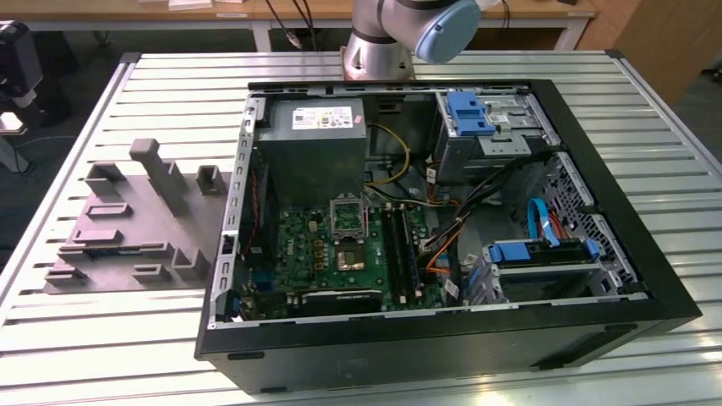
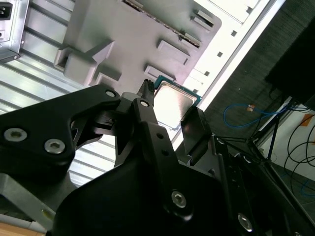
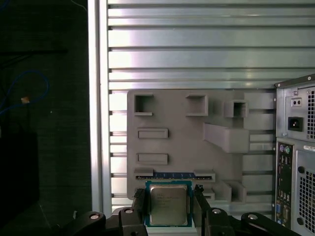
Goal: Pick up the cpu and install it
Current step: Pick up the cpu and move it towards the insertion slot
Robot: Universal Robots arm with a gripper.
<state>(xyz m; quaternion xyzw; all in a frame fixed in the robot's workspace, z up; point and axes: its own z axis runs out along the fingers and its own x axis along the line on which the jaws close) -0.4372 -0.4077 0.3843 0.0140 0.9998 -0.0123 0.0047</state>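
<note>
In both wrist views the cpu [image 3: 169, 204] [image 2: 173, 102], a small flat square chip with a pale metal top and a thin dark rim, sits between my gripper's [image 3: 170, 199] black fingers [image 2: 145, 93]. The gripper is shut on the cpu by two opposite edges and holds it well above the grey moulded fixture [image 3: 197, 147] on the slatted table. In the exterior view the green circuit board [image 1: 338, 254] lies inside the open computer case [image 1: 451, 321], with the metal-framed socket [image 1: 348, 247] near its middle. Its frame [image 1: 345, 211] appears to be swung open.
The grey fixture [image 1: 124, 228] lies on the exterior view's left of the case, with upright posts and recesses. The case's rear panel [image 3: 298, 167] stands beside the fixture. Cables, a power supply [image 1: 310, 144] and blue drive bays [image 1: 542, 254] crowd the case. The table's edge [image 3: 96, 123] runs past the fixture.
</note>
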